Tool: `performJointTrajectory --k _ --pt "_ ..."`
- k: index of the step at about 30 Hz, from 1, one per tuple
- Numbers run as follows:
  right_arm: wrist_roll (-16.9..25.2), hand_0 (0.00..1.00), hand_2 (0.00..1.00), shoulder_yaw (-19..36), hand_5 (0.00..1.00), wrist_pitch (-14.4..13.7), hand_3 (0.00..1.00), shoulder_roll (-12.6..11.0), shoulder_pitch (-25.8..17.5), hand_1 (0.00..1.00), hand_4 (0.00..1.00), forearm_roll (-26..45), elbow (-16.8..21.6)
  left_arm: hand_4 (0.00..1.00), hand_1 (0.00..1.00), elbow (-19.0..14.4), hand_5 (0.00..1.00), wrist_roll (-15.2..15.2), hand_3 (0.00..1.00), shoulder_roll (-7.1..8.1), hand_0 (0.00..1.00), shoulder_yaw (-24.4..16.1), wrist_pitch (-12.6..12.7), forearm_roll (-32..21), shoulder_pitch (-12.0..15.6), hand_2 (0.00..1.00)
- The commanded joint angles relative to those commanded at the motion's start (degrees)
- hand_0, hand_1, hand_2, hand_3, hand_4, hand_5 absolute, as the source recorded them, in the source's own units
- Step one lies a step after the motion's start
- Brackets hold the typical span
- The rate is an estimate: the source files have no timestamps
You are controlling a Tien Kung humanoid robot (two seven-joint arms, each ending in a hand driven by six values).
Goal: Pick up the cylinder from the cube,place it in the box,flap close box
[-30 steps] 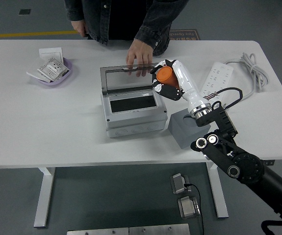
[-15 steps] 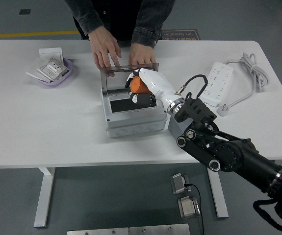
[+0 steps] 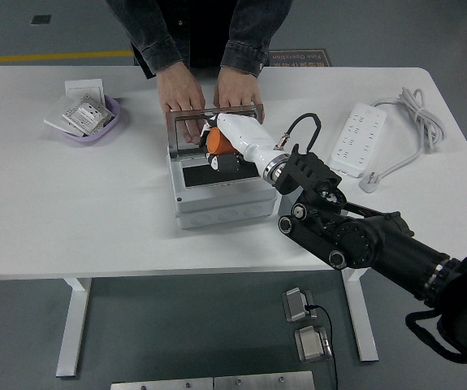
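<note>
No brand or lettering is reading clearly from here; the packets in the lilac bowl (image 3: 95, 122) at the far left carry print too small to make out. The robot's right hand (image 3: 227, 145) is reaching in over the grey box (image 3: 217, 185), its white fingers wrapped around the orange cylinder (image 3: 218, 141), holding it just above the box's dark opening. The box's clear flap (image 3: 214, 126) is standing open at the back, and a person across the table is holding the left-side hand (image 3: 181, 97) and the right-side hand (image 3: 238, 89) behind it. The black right arm is crossing in front of the spot to the right of the box, so the cube is hidden from me. A white power strip (image 3: 356, 140) with its cable is lying well to the right on the white table (image 3: 71, 211). The left arm is out of sight.
</note>
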Motion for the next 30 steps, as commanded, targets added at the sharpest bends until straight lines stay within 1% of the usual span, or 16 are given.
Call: performJointTrajectory --k 5,8,9,13,17,30 --pt "-0.05 0.002 0.196 -0.56 0.060 0.41 0.189 0.21 0.02 0.002 0.072 -0.33 -0.78 0.787 0.711 0.00 0.598 -0.03 0.761 0.06 0.711 0.02 -0.01 0.10 -0.04 0.639" --pt "-0.15 0.002 0.196 -1.79 0.060 0.92 0.189 0.21 0.36 0.002 0.072 -1.22 -1.55 0.787 0.711 0.00 0.598 -0.04 0.761 0.12 0.711 -0.05 -0.01 0.24 -0.04 0.639" --pt "-0.16 0.002 0.203 -2.25 0.050 1.10 0.197 0.21 0.53 0.002 0.058 -1.55 -1.90 0.788 0.713 0.00 0.599 -0.05 0.767 0.13 0.712 -0.07 -0.01 0.29 -0.04 0.640" --pt "0.13 0.002 0.203 -3.77 0.050 1.43 0.197 0.21 1.35 0.002 0.058 -2.23 -3.69 0.788 0.713 0.00 0.599 -0.14 0.767 0.15 0.712 -0.01 -0.01 0.36 -0.15 0.640" --pt "0.54 0.002 0.205 -4.30 0.052 1.29 0.198 0.21 1.85 0.002 0.061 -2.17 -4.95 0.789 0.713 0.00 0.600 -0.13 0.770 0.09 0.712 0.04 -0.05 0.41 -0.06 0.640" --pt "2.43 0.002 0.216 -4.77 0.050 0.50 0.209 0.21 2.42 0.002 0.052 -0.88 -6.65 0.790 0.714 0.00 0.599 -0.38 0.769 0.10 0.713 0.11 0.02 0.64 -0.27 0.640"
